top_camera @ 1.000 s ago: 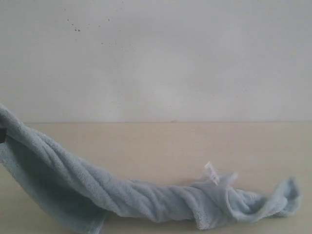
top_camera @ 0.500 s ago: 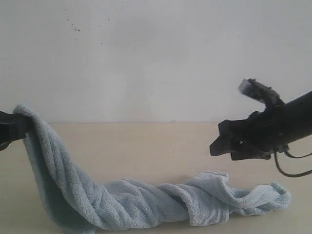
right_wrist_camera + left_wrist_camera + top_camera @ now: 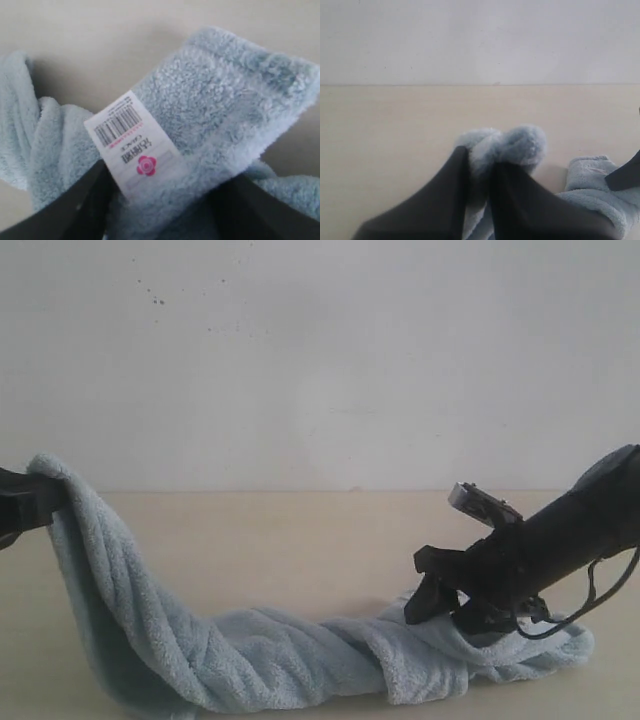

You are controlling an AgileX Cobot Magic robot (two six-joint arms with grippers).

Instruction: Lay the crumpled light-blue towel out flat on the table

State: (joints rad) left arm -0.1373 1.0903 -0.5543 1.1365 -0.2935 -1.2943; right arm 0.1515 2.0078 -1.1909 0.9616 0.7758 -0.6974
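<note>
The towel (image 3: 250, 660) was seen twisted into a long, rope-like roll across the front of the worktop (image 3: 300, 530). Its left end was held up above the worktop by the left gripper (image 3: 55, 498), and from there the cloth hung down in loose folds to the surface. In the left wrist view the two dark fingers (image 3: 445, 200) of this gripper were closed tightly on a fluffy bunch of the towel, which stuck out past their tips.

The right end of the towel was lying on the worktop in a crumpled heap. The right gripper (image 3: 418, 588) was placed low over this heap at a slant, with its arm reaching in from the right side. Its jaws were spread wide. In the right wrist view one finger was seen on each side of a raised, hemmed corner of the towel, but it could not be told whether the cloth was touched by them. A white tag (image 3: 132, 150) with a barcode and a pink flower mark was attached near this corner, between the two fingers.

Behind the worktop a plain white wall (image 3: 320, 360) was seen, with some small dark specks on it.
</note>
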